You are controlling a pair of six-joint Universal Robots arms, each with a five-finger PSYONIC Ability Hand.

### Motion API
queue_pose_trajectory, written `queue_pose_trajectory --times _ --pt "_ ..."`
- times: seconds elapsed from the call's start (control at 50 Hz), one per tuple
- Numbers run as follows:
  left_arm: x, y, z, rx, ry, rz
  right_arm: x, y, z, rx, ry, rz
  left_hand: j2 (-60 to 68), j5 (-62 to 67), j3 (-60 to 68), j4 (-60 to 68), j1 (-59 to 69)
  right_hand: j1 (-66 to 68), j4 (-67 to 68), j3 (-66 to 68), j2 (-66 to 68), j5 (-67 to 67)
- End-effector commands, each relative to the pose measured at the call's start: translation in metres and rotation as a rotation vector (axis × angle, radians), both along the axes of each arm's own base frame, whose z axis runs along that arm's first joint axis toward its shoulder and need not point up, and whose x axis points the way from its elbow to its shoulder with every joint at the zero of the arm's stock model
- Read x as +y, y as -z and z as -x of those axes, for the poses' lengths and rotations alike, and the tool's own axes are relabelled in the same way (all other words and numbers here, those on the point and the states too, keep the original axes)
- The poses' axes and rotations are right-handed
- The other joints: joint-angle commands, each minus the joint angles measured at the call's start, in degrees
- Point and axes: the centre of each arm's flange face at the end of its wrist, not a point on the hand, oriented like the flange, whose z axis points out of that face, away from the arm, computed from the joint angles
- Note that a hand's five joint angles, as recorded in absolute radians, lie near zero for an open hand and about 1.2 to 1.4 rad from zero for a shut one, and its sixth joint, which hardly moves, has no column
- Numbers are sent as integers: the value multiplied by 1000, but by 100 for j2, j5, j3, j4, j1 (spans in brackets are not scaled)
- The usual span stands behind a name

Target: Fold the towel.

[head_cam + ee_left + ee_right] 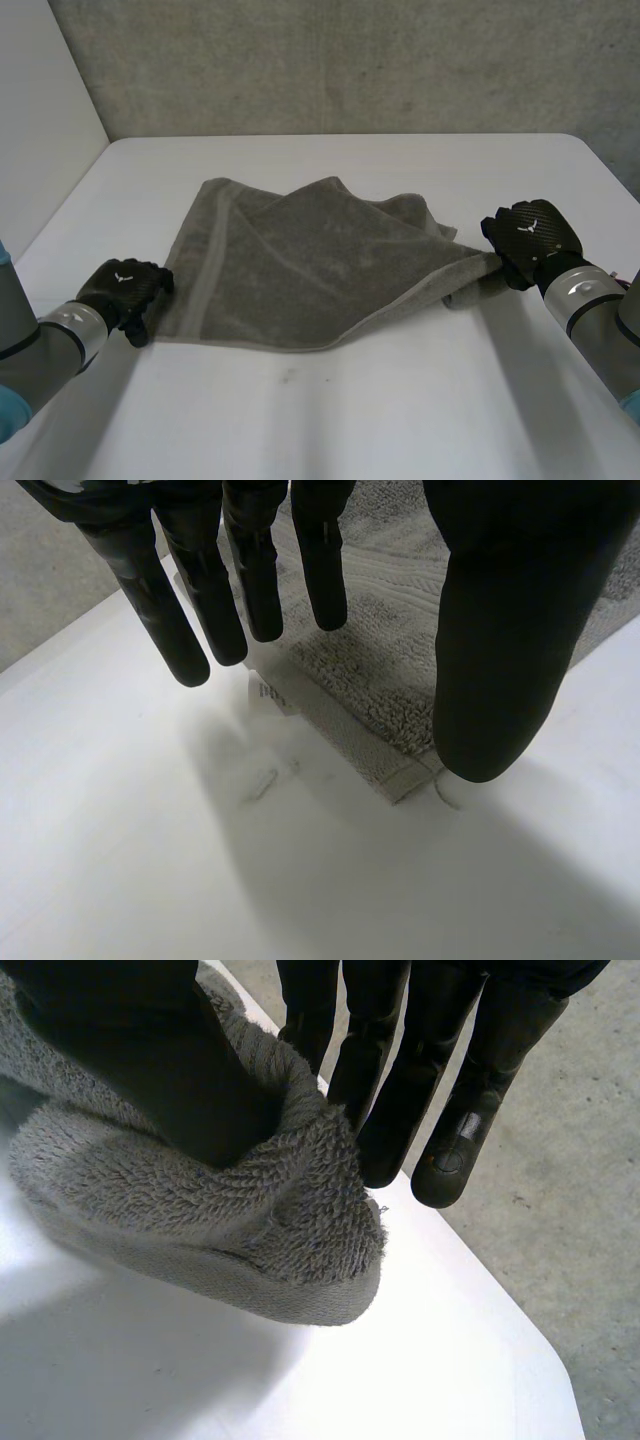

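Note:
A grey towel (310, 260) lies partly folded in the middle of the white table (350, 410), one flap laid over towards the right. My left hand (125, 290) rests at the towel's near left corner. In the left wrist view its fingers (210, 610) are straight and the thumb (500, 660) stands apart, with the towel corner (400, 770) flat on the table beneath them, not gripped. My right hand (530, 240) is at the towel's right corner. There the thumb (140, 1070) and fingers (400, 1080) pinch a bunched fold of towel (220, 1230).
A grey wall (350, 60) runs behind the table and a pale panel (40, 120) stands at its left. The table's right edge is close to my right hand, with grey floor (570, 1220) beyond it. Bare tabletop stretches in front of the towel.

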Motion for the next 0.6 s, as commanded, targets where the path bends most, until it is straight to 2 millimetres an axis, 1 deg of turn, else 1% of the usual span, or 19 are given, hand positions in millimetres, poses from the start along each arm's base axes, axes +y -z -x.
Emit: queue_pose_trajectory --times 0.02,0.22,0.3,0.4,0.6 --pt "-3 5 1 -1 2 2 1 1 0 1 -2 -3 628 622 632 625 635 2438 1160 1186 1228 1388" --pt "-7 9 2 -2 7 -2 2 1 -1 2 -5 -3 712 706 716 709 720 2438 1160 1186 1228 1388" --pt "-10 8 3 1 8 12 2 1 -1 2 -7 -3 1081 1075 1084 1078 1088 2438 1160 1186 1228 1388" --pt "-15 5 3 5 7 38 2 2 -1 2 -7 -4 1217 1211 1220 1214 1224 2438 1160 1186 1228 1388" --pt "-20 9 7 4 18 46 3 2 -1 4 -7 -5 1806 1799 1809 1802 1813 2438 1160 1186 1228 1388"
